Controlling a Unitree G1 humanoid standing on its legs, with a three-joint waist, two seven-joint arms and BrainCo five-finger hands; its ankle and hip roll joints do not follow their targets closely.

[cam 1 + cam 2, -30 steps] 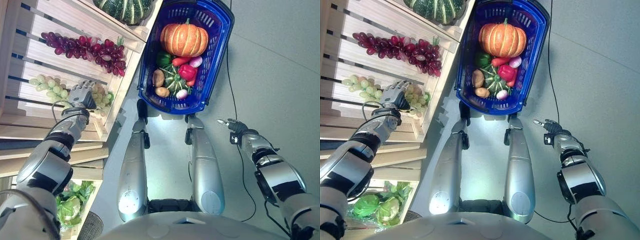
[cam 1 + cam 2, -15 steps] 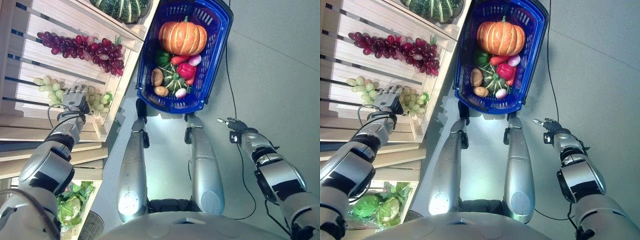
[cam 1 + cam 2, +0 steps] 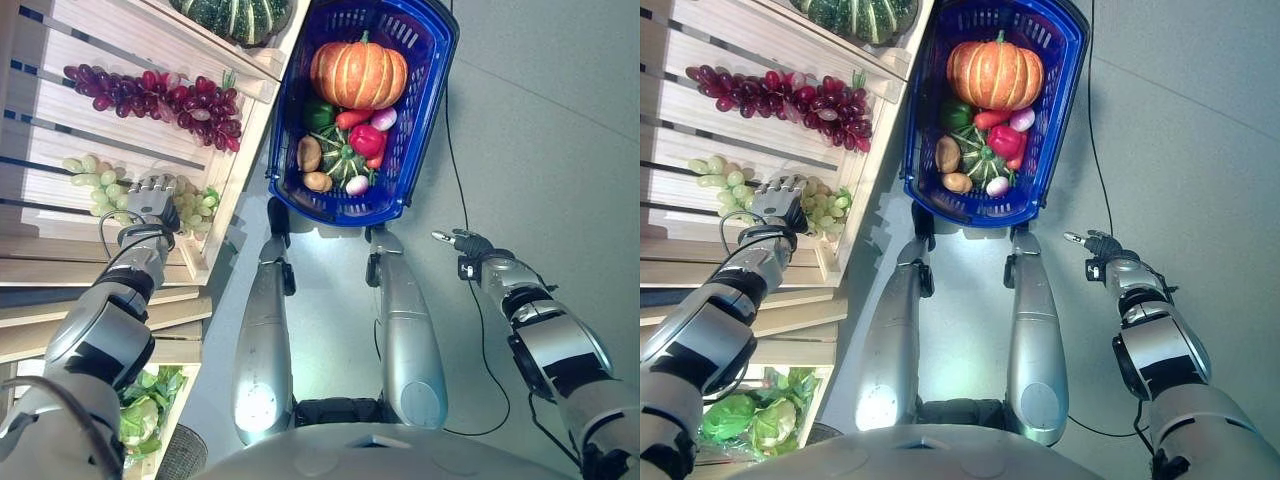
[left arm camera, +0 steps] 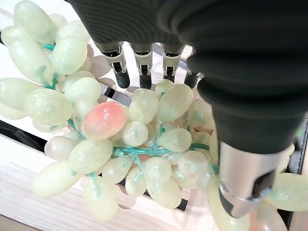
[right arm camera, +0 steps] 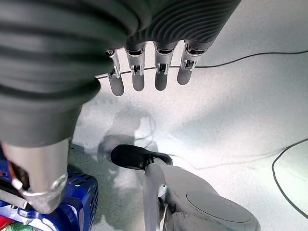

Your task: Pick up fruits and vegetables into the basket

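Since a second ago the left robot hand [image 3: 152, 192] has crept further across the green grapes [image 4: 130, 139] on the wooden shelf [image 3: 70, 130] and now lies over the bunch, fingers [image 4: 118, 72] extended over the fruit and thumb alongside, not yet closed round it. The right robot hand [image 3: 462, 241] has stayed over the floor to the right, fingers straight and apart, holding nothing. The blue basket [image 3: 425, 100] on the floor holds a pumpkin [image 3: 358, 74], peppers and potatoes; red grapes [image 3: 160, 92] lie on the shelf above.
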